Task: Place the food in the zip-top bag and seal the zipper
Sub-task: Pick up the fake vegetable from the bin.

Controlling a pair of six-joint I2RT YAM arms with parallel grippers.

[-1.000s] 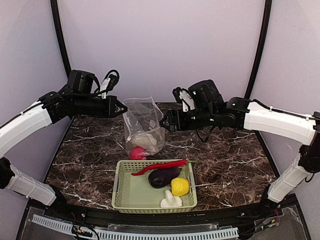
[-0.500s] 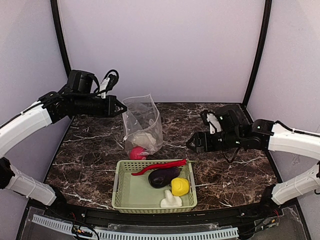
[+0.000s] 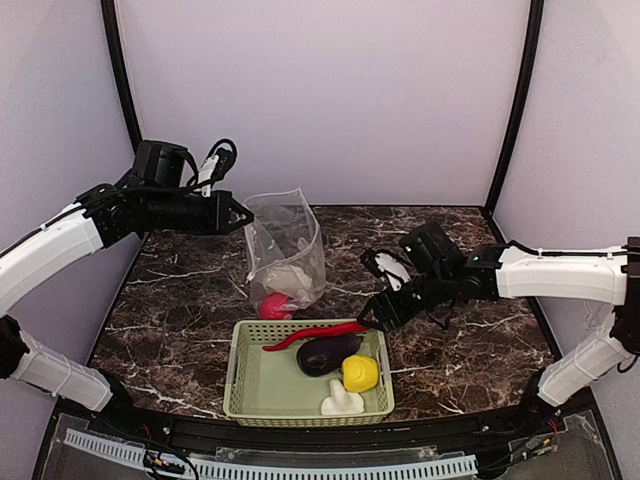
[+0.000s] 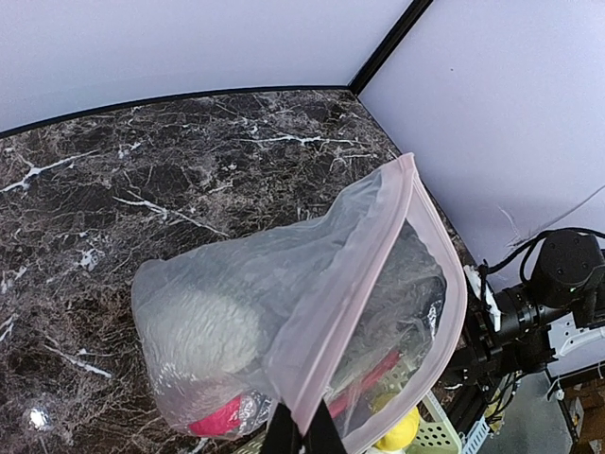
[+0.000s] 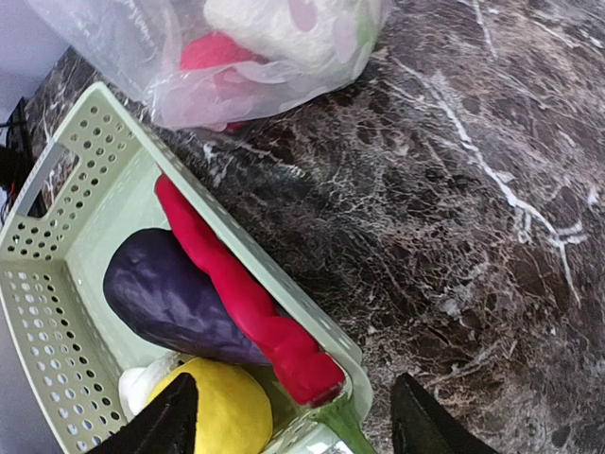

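**Top external: L tool holds bag up; R tool open at chili**

L tool: fingers pinched fully together on the bag's mouth edge, right on the pink zip. Left wrist view shows the strip running up from the tips, w/ the mouth gaping wide. Bag hangs upright from that grip, and its lower end looks to rest on the surface just behind the basket. At the bag's bottom are the cauliflower and, below it, the red pepper.

R tool: fingers spread wide, nothing gripped. It is low over the basket's far R corner. Right wrist view puts the chili's thick end just ahead of the gap between the fingers. Contact w/ chili: can't tell.

Chili lies diag. across the basket's far part, thick end up against the rim at that corner, thin tail toward the L. Eggplant lies alongside it, touching. Yellow pepper sits against the eggplant, nearer the front R. Mushroom is at the front wall, just beside the yellow pepper. Basket sits near-centre on the surface, and its front L corner holds no food.
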